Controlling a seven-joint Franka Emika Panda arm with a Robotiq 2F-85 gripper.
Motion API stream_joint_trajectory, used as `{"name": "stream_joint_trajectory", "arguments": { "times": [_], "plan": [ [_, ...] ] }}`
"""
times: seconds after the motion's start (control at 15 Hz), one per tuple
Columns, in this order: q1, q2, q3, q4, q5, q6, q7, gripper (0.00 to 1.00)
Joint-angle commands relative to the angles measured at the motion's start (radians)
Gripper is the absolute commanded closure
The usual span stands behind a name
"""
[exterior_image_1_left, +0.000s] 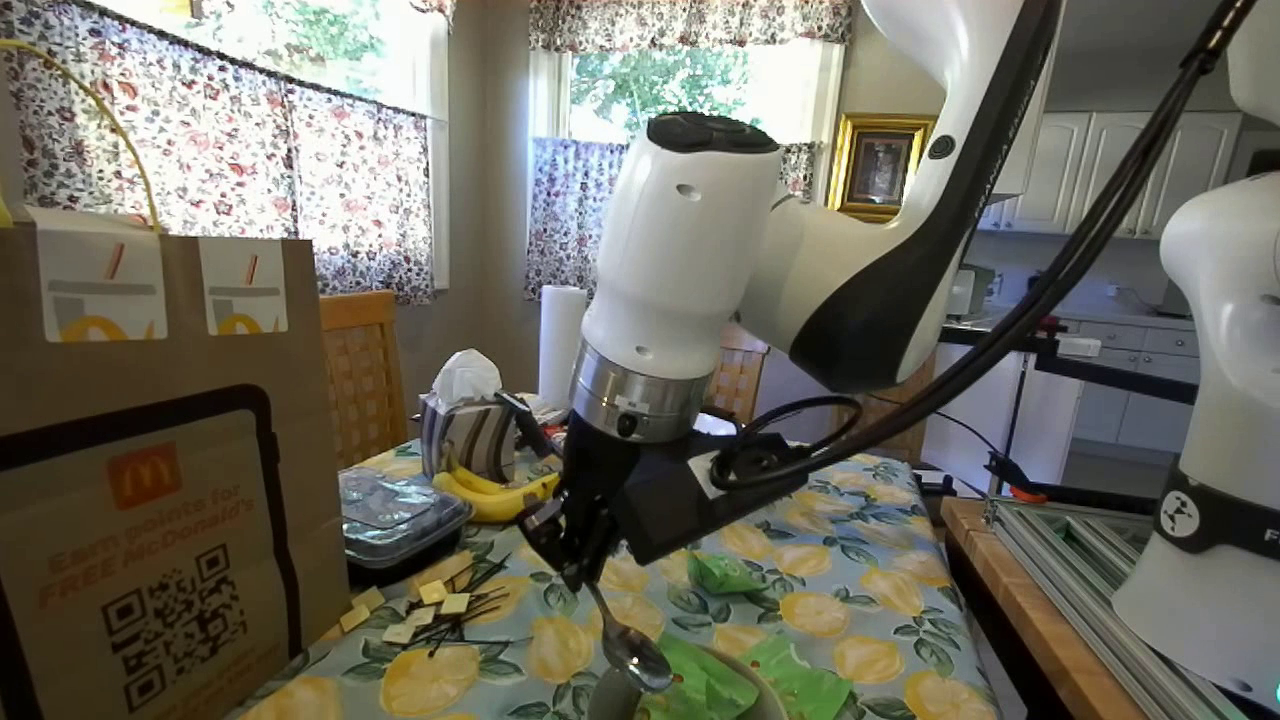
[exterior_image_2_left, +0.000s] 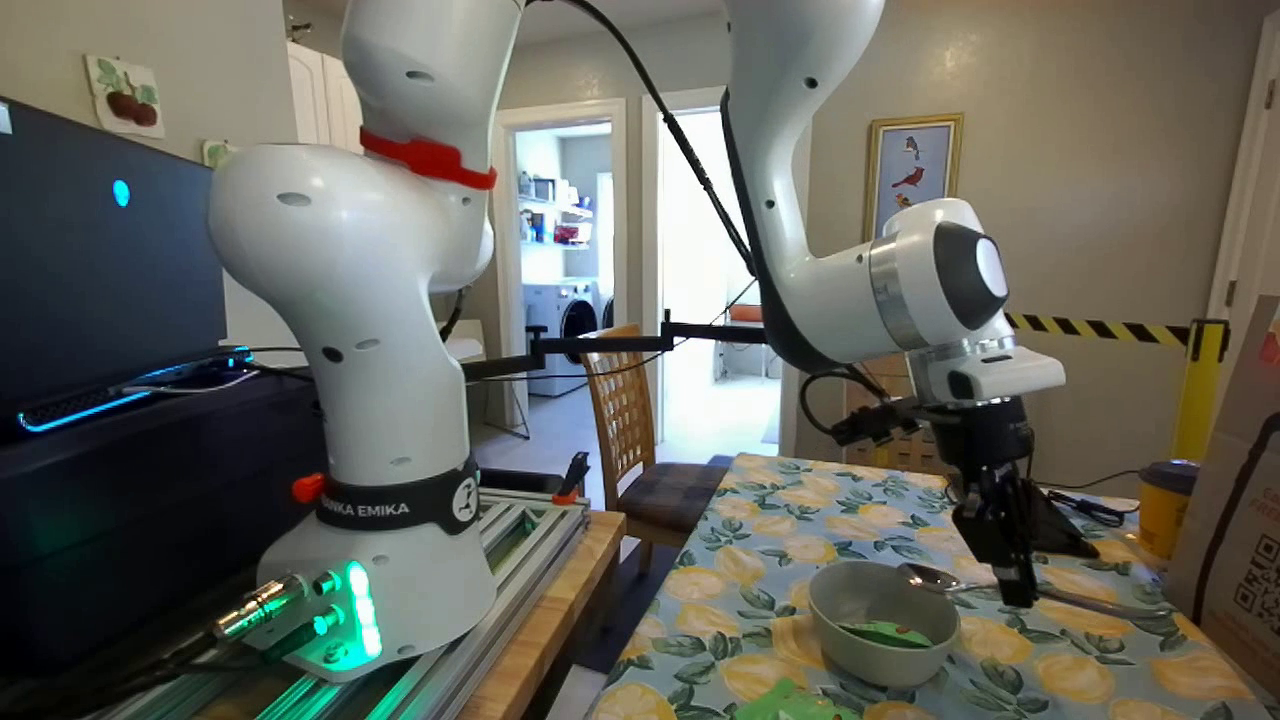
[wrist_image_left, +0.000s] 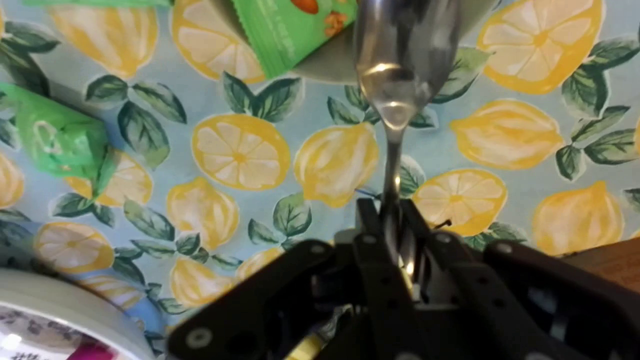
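Note:
My gripper (exterior_image_1_left: 585, 572) is shut on a metal spoon (exterior_image_1_left: 637, 655) by its handle, with the spoon's bowl end pointing away from the fingers. In an exterior view the gripper (exterior_image_2_left: 1018, 588) points down above the table, and the spoon (exterior_image_2_left: 932, 578) extends toward the grey bowl (exterior_image_2_left: 885, 660), its tip near the rim. A green packet (exterior_image_2_left: 888, 632) lies inside the bowl. In the wrist view the spoon (wrist_image_left: 407, 55) stands between the fingertips (wrist_image_left: 391, 210) and covers part of the bowl and green packet (wrist_image_left: 295, 37). The fingers touch the handle.
More green packets lie on the tablecloth (exterior_image_1_left: 725, 573). A paper bag (exterior_image_1_left: 200, 390), a plastic container (exterior_image_1_left: 400, 520), bananas (exterior_image_1_left: 500, 500), a tissue box (exterior_image_1_left: 470, 435) and dark ties with pale squares (exterior_image_1_left: 440, 610) stand around. A yellow cup (exterior_image_2_left: 1165, 515) is near the bag.

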Motion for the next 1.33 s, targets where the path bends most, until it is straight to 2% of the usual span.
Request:
{"name": "stream_joint_trajectory", "arguments": {
  "times": [0.0, 0.33, 0.47, 0.8, 1.27],
  "plan": [
    [0.084, -0.025, -0.055, 0.011, -0.142, -0.106, 0.185, 0.96],
    [0.158, -0.012, -0.064, 0.022, -0.289, -0.243, 0.393, 0.96],
    [0.155, -0.004, -0.037, 0.028, -0.331, -0.303, 0.460, 0.96],
    [0.141, 0.011, 0.002, 0.025, -0.332, -0.361, 0.487, 0.96],
    [0.131, 0.029, 0.013, 0.025, -0.321, -0.347, 0.478, 0.96]
  ]
}}
